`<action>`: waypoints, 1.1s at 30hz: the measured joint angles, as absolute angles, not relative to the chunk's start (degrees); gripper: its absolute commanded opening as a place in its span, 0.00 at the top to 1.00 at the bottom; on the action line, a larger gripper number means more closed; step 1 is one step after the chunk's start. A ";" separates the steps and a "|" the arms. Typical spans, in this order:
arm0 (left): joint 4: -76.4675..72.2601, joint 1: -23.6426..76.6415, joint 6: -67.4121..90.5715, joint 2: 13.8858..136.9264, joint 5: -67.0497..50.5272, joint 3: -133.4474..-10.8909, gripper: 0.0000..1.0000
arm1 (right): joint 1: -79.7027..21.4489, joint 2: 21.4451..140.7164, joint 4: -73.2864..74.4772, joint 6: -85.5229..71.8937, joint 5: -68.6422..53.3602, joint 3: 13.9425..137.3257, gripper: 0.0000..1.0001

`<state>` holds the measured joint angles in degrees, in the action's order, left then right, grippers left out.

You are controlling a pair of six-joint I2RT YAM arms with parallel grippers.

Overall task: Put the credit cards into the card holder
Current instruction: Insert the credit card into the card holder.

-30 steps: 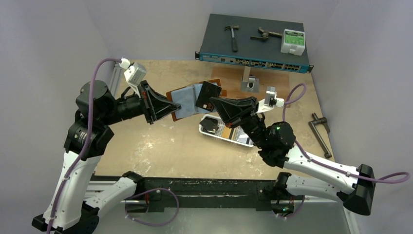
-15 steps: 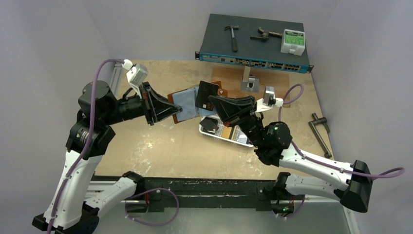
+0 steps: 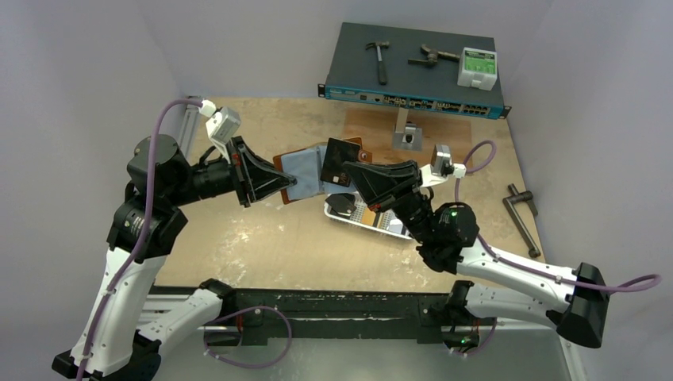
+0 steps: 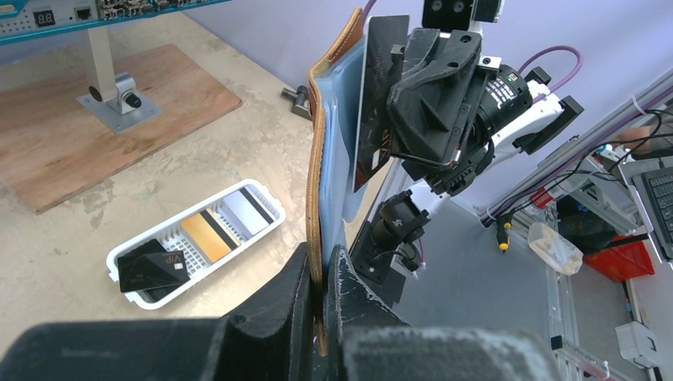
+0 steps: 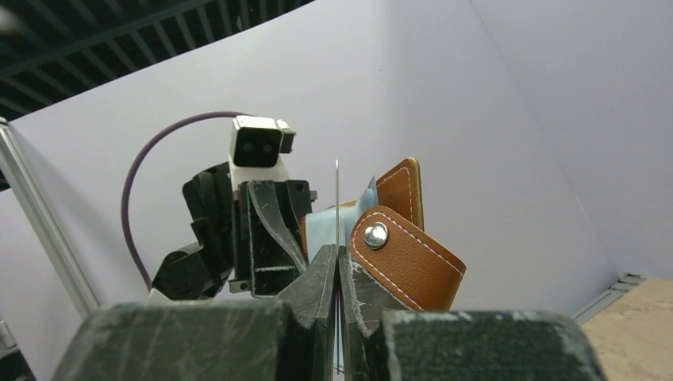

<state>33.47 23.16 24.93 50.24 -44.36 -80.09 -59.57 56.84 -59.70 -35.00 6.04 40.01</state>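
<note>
Left wrist view shows the left gripper clamped on the brown leather card holder's edge, holding it upright above the table. The right gripper pinches a black credit card against its blue pocket. Align the card's edge with the pocket mouth, then slide gently.

The black-and-white left arm was raised from its base and bent at the elbow, with the wrist turned inward. Its black two-finger left gripper was pinched almost closed on the edge of the brown leather card holder, which was held aloft. The black-and-white right arm was raised and stretched inward from the right side. Its black right gripper was clamped fully on the thin black credit card. The two grippers were pointed at each other, with their tips near.
</note>
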 measured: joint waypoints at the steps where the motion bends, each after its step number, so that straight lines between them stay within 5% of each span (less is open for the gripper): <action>1: 33.43 23.16 24.93 50.24 -44.36 -80.03 1.00 | -59.57 56.51 -59.61 -35.00 5.85 39.99 1.00; 33: 32.23 23.16 25.56 49.74 -44.84 -79.20 1.00 | -59.57 60.95 -66.15 -35.07 4.97 39.92 1.00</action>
<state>32.23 23.16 25.56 49.74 -44.84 -79.20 -59.57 60.95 -66.15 -35.07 4.97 39.92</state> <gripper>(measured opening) 0.043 0.004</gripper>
